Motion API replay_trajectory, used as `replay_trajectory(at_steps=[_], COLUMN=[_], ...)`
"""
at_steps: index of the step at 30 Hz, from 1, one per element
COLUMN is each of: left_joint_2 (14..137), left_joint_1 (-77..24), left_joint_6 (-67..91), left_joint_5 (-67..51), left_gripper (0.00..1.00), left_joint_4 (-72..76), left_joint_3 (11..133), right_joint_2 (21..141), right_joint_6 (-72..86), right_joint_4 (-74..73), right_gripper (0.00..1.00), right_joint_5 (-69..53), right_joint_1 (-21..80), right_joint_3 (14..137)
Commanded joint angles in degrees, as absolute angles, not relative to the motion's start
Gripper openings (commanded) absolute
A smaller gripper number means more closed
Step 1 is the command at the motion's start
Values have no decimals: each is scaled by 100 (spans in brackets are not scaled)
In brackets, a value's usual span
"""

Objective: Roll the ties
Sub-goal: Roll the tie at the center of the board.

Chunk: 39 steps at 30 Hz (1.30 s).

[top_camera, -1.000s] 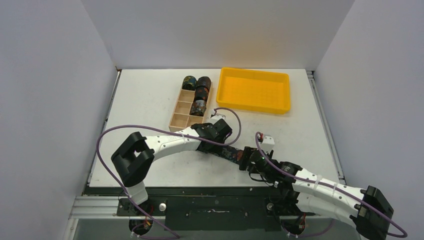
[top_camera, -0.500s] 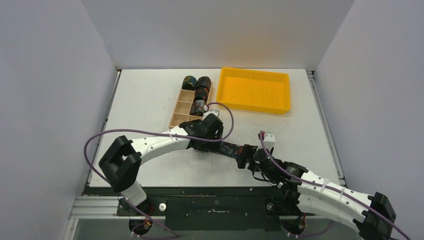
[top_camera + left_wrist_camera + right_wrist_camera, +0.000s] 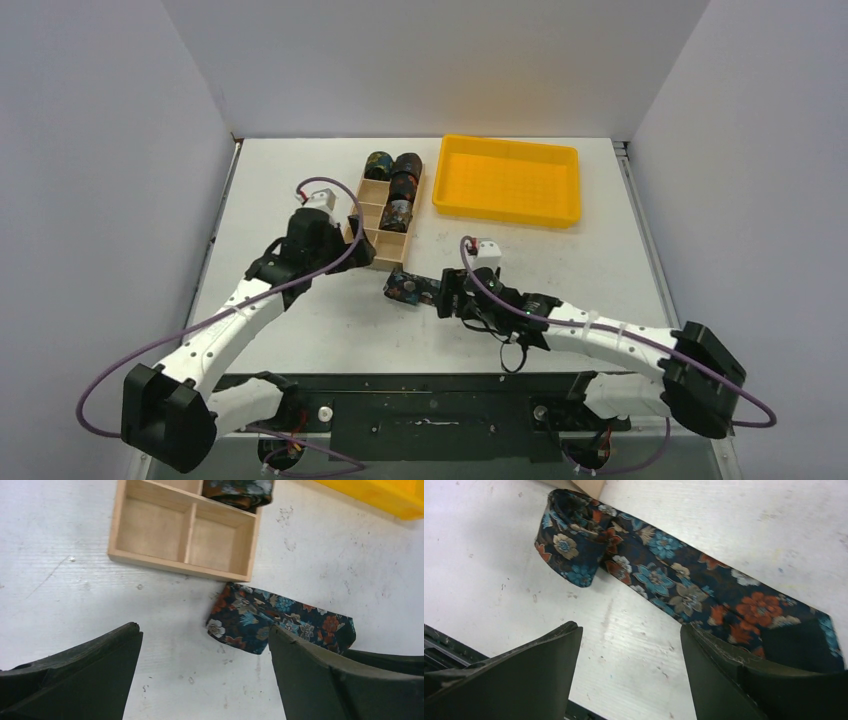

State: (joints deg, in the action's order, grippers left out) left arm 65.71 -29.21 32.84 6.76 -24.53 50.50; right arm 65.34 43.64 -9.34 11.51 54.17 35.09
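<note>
One dark floral tie [image 3: 412, 289] lies on the white table just in front of the wooden box [image 3: 362, 238]. In the right wrist view its left end [image 3: 570, 536] is curled into a loose roll and the rest [image 3: 724, 600] lies flat. My right gripper [image 3: 446, 298] is open at the flat end, with one finger [image 3: 744, 680] at the fabric's edge, gripping nothing [image 3: 629, 645]. My left gripper [image 3: 352, 240] is open and empty above the table beside the box [image 3: 202, 645], with the tie [image 3: 280, 622] ahead of it. Four rolled ties [image 3: 403, 175] sit in the box's far compartments.
The wooden box's near compartments [image 3: 185, 530] hold nothing. A yellow tray [image 3: 507, 180] stands at the back right of the box. White walls close in the table on the left, back and right. The black front rail [image 3: 430, 380] runs along the near edge.
My left arm has let go of the tie and pulled back left to the box. My right gripper has moved left along the tie, which now lies shorter with a curled end.
</note>
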Motion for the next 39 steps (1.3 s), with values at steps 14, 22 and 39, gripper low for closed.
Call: replay_trajectory(at_steps=[14, 22, 39], left_joint_2=[7210, 7944, 8441], left_joint_1=[-1819, -1531, -1917], left_joint_6=[2856, 2880, 2497], left_joint_5=[-2505, -3089, -3052], left_gripper=[98, 99, 99], left_joint_4=[-897, -782, -700], left_joint_3=[4290, 4390, 4782], right_joint_2=[8975, 9326, 9446], right_joint_6=[3968, 3965, 4078], right_joint_4=[412, 475, 810], right_gripper=[74, 72, 69], right_joint_5=[902, 763, 301], right_joint_1=[5264, 5030, 4602], right_joint_3=[4950, 4944, 4518])
